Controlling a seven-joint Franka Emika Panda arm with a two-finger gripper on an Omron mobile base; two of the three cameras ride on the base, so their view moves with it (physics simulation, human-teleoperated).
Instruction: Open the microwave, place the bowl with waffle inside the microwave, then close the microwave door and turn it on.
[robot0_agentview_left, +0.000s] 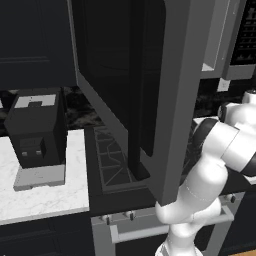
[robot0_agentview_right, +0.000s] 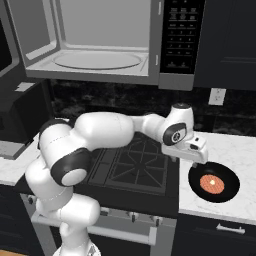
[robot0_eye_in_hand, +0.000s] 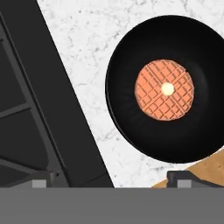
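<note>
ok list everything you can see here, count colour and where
microwave: one, grey frame with black keypad strip, mounted above the stove, cavity exposed
microwave door: one, grey frame with dark glass, swung wide open
turntable: one, pale grey, on the microwave floor
bowl: one, black, on the white counter right of the stove
waffle: one, orange-brown, lying in the bowl
stove: one, black with dark grates, below the microwave
coffee machine: one, black on a grey base, on the counter left of the stove
counter: white marble, either side of the stove
wall socket: one, white, on the dark backsplash
gripper: one, white, open, over the bowl's left edge
</note>
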